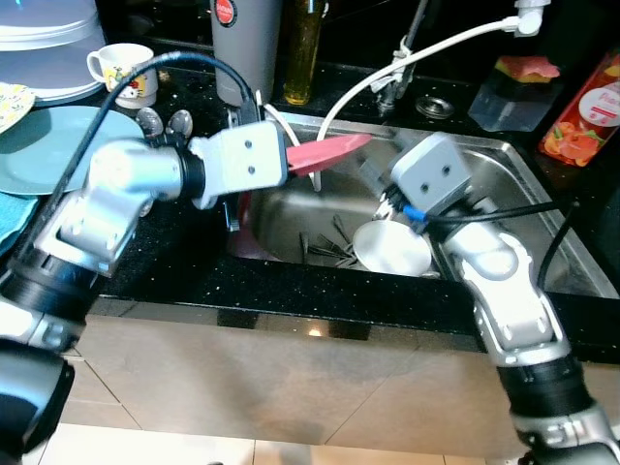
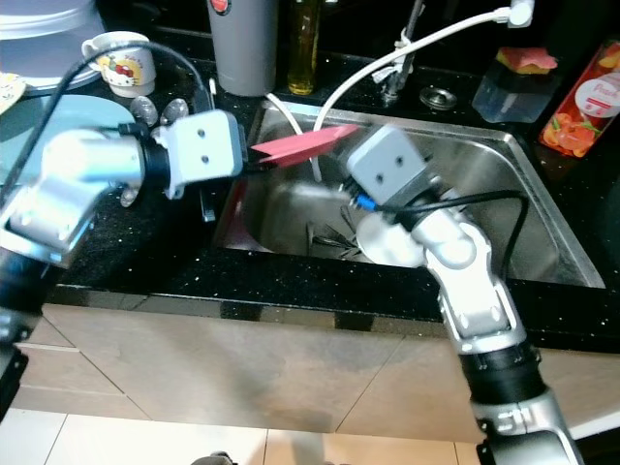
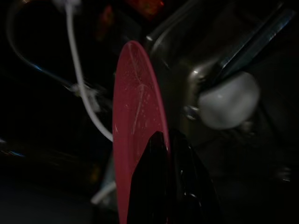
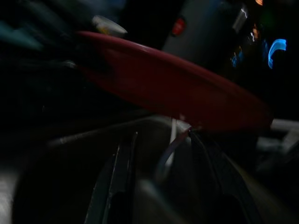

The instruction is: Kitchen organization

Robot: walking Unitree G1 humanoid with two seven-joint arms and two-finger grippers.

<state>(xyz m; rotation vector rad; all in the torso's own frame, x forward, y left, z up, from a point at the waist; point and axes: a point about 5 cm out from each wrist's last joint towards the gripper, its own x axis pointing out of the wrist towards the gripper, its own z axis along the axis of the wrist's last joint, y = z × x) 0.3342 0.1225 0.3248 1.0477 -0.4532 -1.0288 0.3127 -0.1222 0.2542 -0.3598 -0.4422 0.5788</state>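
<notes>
My left gripper is shut on the rim of a red plate, which it holds edge-on above the left part of the steel sink. A white bowl lies tilted in the sink near the front wall. My right gripper points about level towards the red plate, its black fingers apart just under the plate's rim. From the head views the right wrist block hides those fingers. The red plate hangs just above the right gripper.
Several pieces of cutlery lie on the sink floor. A tap with a white hose stands behind the sink. On the black counter sit a grey tumbler, an oil bottle, a mug, blue plates, a sponge box and an orange packet.
</notes>
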